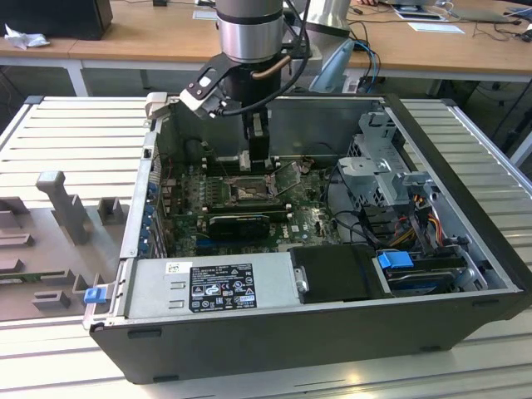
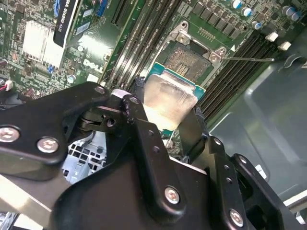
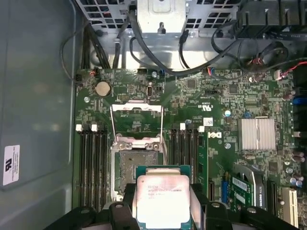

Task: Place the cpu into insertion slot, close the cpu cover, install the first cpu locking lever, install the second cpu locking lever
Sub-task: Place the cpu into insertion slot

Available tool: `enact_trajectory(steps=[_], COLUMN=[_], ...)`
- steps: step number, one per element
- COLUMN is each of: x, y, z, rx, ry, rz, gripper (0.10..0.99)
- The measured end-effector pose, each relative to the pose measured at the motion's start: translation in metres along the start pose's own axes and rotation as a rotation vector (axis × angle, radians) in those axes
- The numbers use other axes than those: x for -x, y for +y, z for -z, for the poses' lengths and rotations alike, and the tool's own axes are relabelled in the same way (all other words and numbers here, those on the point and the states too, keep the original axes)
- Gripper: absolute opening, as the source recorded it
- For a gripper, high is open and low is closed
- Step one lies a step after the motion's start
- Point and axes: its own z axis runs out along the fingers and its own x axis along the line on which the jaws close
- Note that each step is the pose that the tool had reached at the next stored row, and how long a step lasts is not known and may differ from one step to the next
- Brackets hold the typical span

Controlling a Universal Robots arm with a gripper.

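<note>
My black two-fingered gripper is clamped on the cpu — a small square chip with a pale silver metal lid on a green board, pinched by two opposite edges. Being square, it has no long axis; its flat face is turned toward the wrist cameras. It hangs over one edge of the black-framed insertion slot, whose pin field is bare. The thin silver cpu cover stands swung open beyond — all of this inside the dark computer case.

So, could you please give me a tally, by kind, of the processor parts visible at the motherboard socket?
cpu, held above the socket: 1
insertion slot, its pin field uncovered: 1
cpu cover, swung open: 1
Total: 3
</note>
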Motion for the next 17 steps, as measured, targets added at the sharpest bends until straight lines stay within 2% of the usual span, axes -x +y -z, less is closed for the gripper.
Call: enact_trajectory(steps=[11, 17], x=[0.0001, -0.0001], y=[-0.0013, -0.0030], z=[-0.0063, -0.0185], rx=[0.000, 0.000], ry=[-0.0006, -0.0010], rz=[-0.005, -0.008], gripper=[0.529, 0.529])
